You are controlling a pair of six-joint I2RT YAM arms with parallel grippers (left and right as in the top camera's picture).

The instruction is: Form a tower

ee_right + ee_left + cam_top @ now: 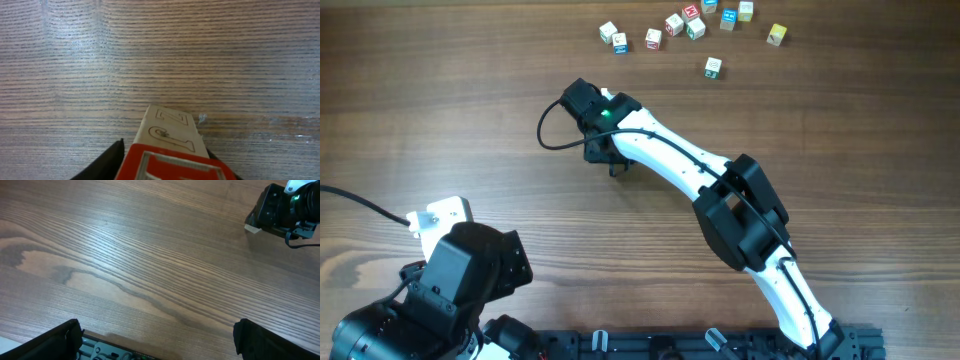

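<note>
The tower (169, 131) stands on the wooden table (470, 120) just toward 11 o'clock from its centre: whitish letter cubes with a red-faced cube nearest the wrist camera. The right gripper (167, 167) has a dark finger on each side of it; whether they press the stack or stand just off it cannot be told. The left gripper (157, 340), at 7 o'clock, has its jaws spread wide over bare wood. Loose letter cubes (690, 25) lie scattered toward 12 and 1 o'clock.
</note>
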